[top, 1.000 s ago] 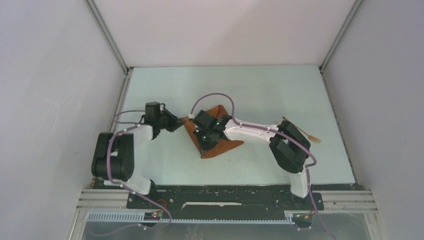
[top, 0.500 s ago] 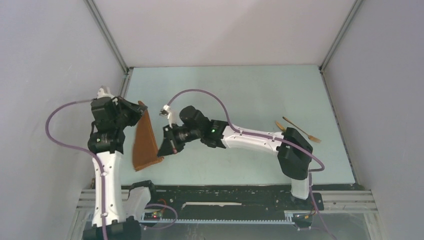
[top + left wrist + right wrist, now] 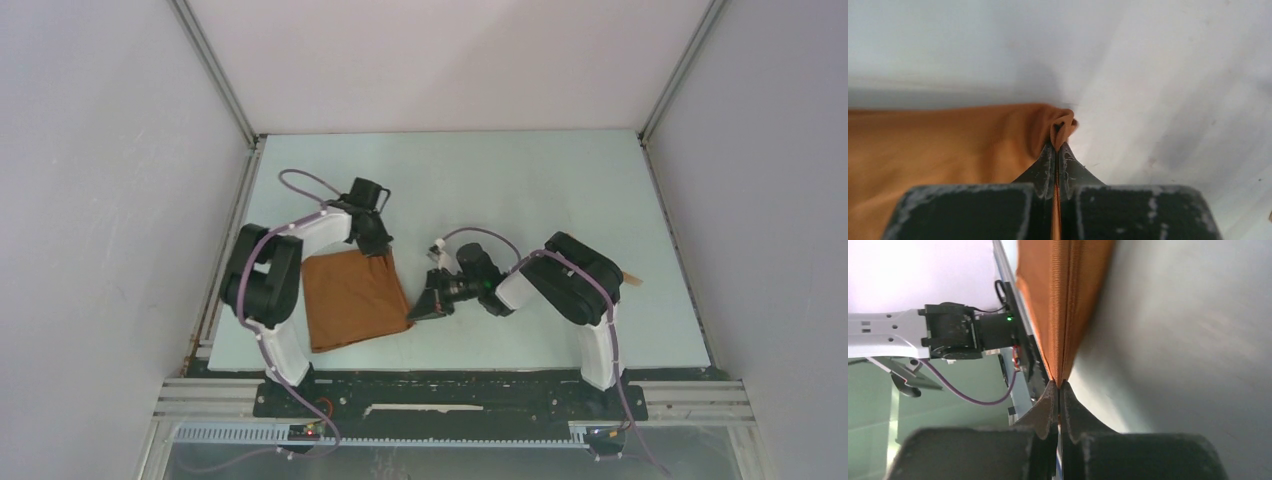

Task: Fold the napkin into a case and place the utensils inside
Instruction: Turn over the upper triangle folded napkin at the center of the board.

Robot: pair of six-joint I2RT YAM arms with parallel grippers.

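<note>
while overhead hides it, left gripper (image 3: 1058,146) pinches napkin (image 3: 948,145).

The black left hand (image 3: 381,250) was stretched forward and down; the black right hand (image 3: 414,311) pointed left, low. Both were pinched tight on the rust-orange cloth napkin (image 3: 350,300).

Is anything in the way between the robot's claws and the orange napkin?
No, nothing is in the way. Both claws already pinch the napkin: the left claw holds its far right corner, the right claw its near right corner.
</note>
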